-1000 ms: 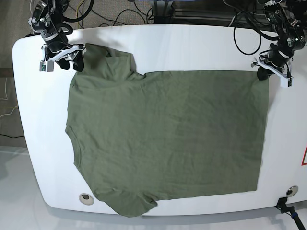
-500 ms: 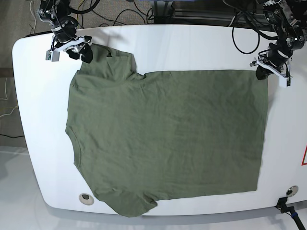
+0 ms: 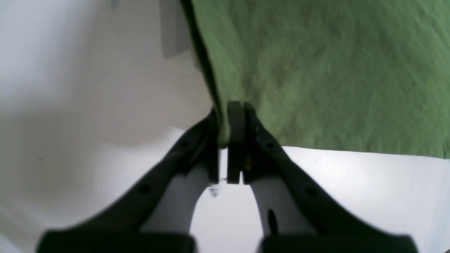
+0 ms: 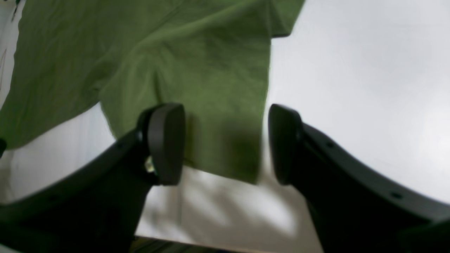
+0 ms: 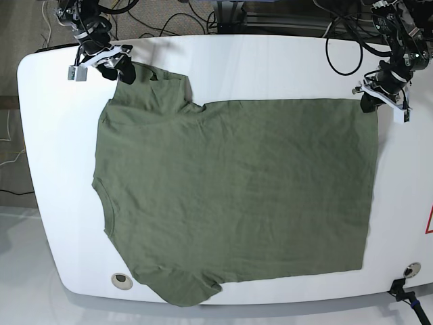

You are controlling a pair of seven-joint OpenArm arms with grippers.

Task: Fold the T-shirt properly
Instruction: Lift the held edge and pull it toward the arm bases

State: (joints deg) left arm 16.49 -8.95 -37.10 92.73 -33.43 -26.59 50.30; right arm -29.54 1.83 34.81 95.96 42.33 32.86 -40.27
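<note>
The T-shirt (image 5: 237, 196) lay spread flat across most of the white table (image 5: 270, 64), neck toward the base view's left, hem toward the right, with 1 sleeve draped over the near edge. A round dark fitting (image 5: 120, 279) sat in the tabletop just beside that sleeve, and a second (image 5: 411, 270) near the right corner, both clear of the cloth. Cables (image 5: 342, 40) trailed over the far edge behind the arms. The left gripper (image 3: 225, 140) had its jaws pinched tight on the hem corner, the fabric rising between them. The right gripper (image 4: 225, 144) stood with jaws wide, straddling the far sleeve's edge without clamping it. Bare table ran along the far side and both ends, narrow at the near edge
</note>
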